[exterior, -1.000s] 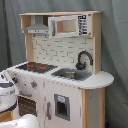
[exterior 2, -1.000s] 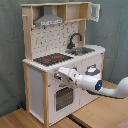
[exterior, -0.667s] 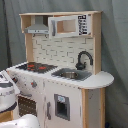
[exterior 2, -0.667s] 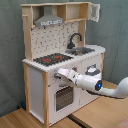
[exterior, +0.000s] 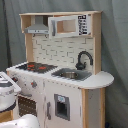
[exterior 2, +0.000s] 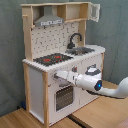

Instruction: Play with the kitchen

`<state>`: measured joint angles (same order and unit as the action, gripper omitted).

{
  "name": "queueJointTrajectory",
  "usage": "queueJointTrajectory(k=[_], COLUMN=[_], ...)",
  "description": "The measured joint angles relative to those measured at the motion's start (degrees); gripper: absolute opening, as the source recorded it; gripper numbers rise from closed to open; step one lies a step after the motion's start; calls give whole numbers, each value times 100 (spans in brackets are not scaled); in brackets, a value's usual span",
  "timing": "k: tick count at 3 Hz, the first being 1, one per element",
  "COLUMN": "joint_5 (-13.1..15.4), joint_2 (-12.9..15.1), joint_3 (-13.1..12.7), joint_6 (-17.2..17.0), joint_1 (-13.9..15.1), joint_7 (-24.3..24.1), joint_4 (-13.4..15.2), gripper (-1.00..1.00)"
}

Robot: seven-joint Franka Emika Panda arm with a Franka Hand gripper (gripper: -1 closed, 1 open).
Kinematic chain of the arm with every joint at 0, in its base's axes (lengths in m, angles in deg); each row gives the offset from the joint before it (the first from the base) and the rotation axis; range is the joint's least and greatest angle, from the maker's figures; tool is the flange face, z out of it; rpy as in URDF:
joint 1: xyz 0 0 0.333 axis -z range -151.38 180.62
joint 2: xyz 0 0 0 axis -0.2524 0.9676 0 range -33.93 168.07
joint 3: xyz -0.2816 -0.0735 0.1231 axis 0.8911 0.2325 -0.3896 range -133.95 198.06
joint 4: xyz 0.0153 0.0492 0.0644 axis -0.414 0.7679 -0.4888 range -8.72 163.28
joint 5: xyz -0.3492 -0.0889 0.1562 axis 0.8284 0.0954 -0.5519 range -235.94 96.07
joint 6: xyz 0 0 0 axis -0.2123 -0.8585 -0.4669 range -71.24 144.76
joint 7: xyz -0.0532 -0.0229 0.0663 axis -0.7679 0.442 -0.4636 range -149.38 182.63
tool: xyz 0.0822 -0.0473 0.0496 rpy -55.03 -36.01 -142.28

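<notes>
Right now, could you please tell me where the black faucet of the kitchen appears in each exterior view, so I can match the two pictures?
First exterior view: the faucet stands right of centre, behind the sink, near the kitchen's right post.
Second exterior view: the faucet sits above centre, in front of the pegboard back, right of the hob.
Shared landmark: the red-ringed hob, left of the faucet in both exterior views.

Toy kitchen [exterior 2: 47,75] on wooden floor [exterior 2: 20,119], white arm's gripper [exterior 2: 56,75] against its front panel
</notes>
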<state>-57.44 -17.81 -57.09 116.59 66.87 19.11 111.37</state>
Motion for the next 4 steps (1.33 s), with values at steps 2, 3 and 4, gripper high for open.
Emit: queueJointTrajectory(k=[2, 3, 4], joint_5=[0, -11, -11], joint_2=[-1, -2, -2], joint_3=[29, -20, -31], joint_6=[-78, -137, -137], joint_1=[-14, -12, -22], joint_7=[1216, 1553, 1522], joint_4=[-11, 80, 105], gripper=[-100, -100, 100])
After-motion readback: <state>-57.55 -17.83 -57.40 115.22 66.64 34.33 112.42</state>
